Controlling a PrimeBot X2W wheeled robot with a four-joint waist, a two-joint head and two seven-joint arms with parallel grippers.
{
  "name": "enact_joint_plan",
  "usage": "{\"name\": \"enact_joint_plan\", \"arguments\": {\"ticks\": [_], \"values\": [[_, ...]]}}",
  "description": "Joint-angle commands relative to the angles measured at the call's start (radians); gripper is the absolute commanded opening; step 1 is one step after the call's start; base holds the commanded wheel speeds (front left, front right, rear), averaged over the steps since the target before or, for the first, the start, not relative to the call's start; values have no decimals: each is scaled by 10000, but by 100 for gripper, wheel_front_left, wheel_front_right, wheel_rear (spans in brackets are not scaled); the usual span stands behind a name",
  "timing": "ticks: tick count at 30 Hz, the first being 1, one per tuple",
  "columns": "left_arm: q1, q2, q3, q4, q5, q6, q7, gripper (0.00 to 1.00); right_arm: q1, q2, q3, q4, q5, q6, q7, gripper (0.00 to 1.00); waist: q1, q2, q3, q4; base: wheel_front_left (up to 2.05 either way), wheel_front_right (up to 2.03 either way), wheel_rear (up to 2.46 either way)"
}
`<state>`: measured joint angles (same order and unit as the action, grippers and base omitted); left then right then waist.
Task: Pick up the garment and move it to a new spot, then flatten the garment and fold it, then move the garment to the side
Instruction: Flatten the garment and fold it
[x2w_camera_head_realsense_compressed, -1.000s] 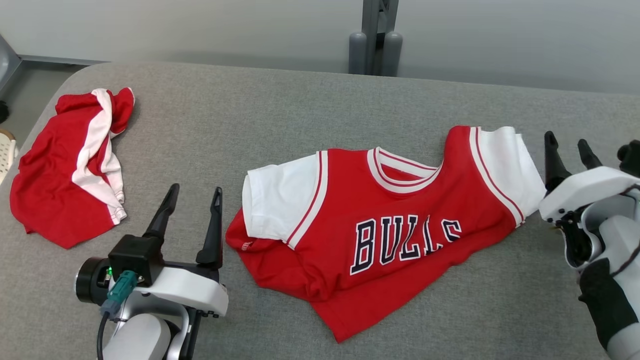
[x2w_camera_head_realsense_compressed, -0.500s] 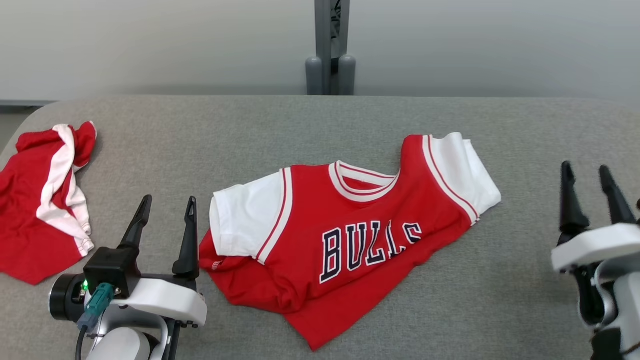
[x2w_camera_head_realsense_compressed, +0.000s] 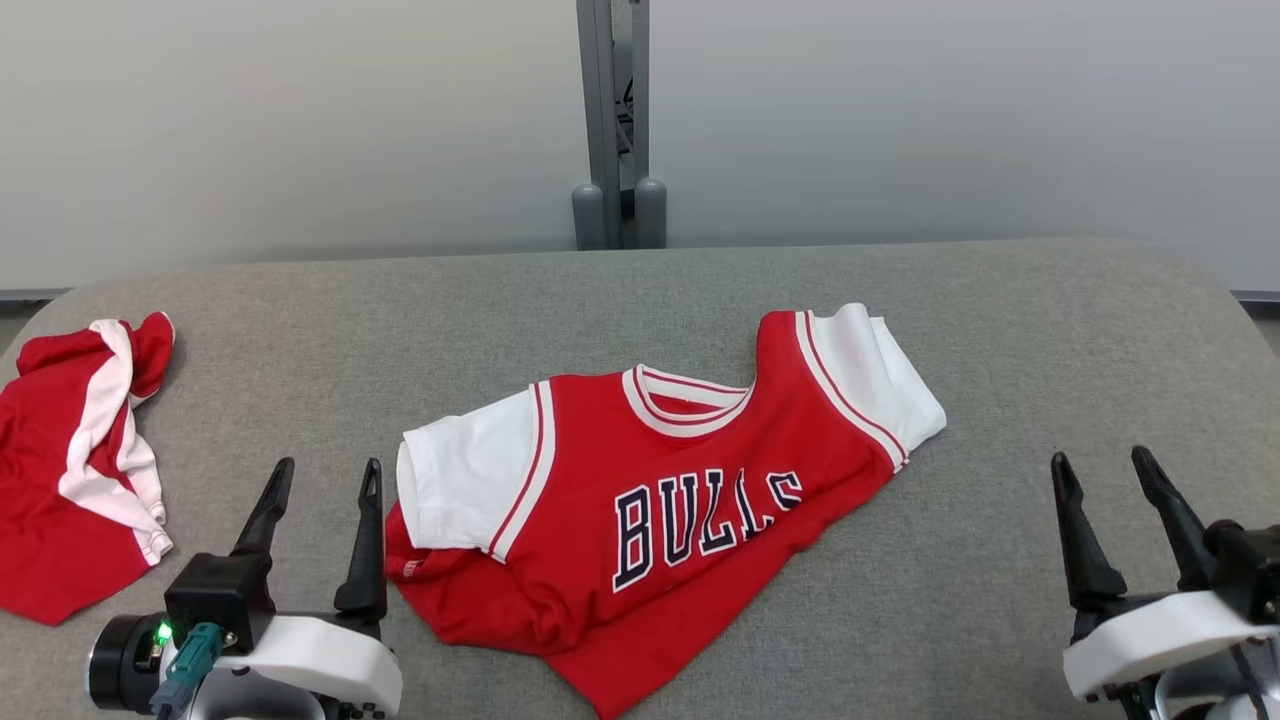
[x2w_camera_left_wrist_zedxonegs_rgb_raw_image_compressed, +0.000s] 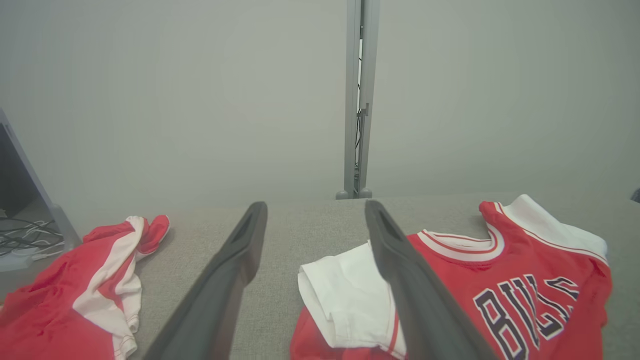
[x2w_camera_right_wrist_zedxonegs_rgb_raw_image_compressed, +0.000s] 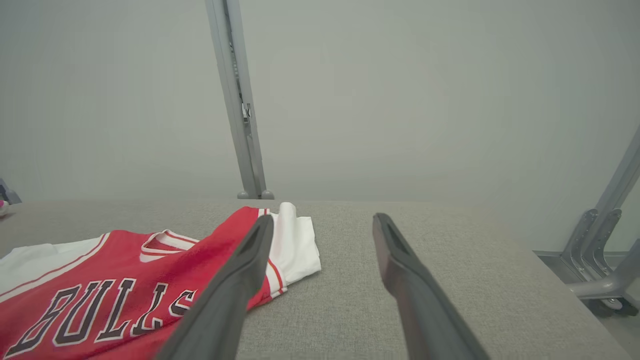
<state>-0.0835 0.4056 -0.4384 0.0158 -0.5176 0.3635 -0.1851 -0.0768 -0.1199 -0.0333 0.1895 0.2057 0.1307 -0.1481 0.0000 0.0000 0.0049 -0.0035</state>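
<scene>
Presently the left gripper (x2w_camera_head_realsense_compressed: 328, 465) and right gripper (x2w_camera_head_realsense_compressed: 1099, 456) are held spread and empty over the grey worktop (x2w_camera_head_realsense_compressed: 1000, 330); between them the red jersey (x2w_camera_head_realsense_compressed: 650, 500), white-sleeved and lettered BULLS, is laid rumpled, one sleeve just beside the left gripper, well apart from the right

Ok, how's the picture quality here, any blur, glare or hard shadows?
Head view: sharp, soft even light, faint shadow under the jersey, no glare. Left wrist view: left hand blurs up close, lettering crisp. Right wrist view: right hand likewise soft, wall hazy, post looks tilted.
</scene>
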Motion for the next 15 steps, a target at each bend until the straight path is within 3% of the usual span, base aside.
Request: {"name": "enact_joint_plan", "arguments": {"ticks": [1, 7, 15], "values": [[142, 114, 1, -24, -43, 88, 27, 100, 340, 24, -73, -336, -217, 2, 195, 100, 0, 0, -107, -25, 0, 0, 0], [376, 166, -9, -122, -79, 196, 73, 100, 1129, 282, -409, -1332, -287, 2, 790, 100, 0, 0, -223, -47, 0, 0, 0], [449, 187, -65, -180, -93, 241, 133, 100, 1449, 432, -584, -1780, -382, 2, 1104, 100, 0, 0, -242, -48, 0, 0, 0]]}}
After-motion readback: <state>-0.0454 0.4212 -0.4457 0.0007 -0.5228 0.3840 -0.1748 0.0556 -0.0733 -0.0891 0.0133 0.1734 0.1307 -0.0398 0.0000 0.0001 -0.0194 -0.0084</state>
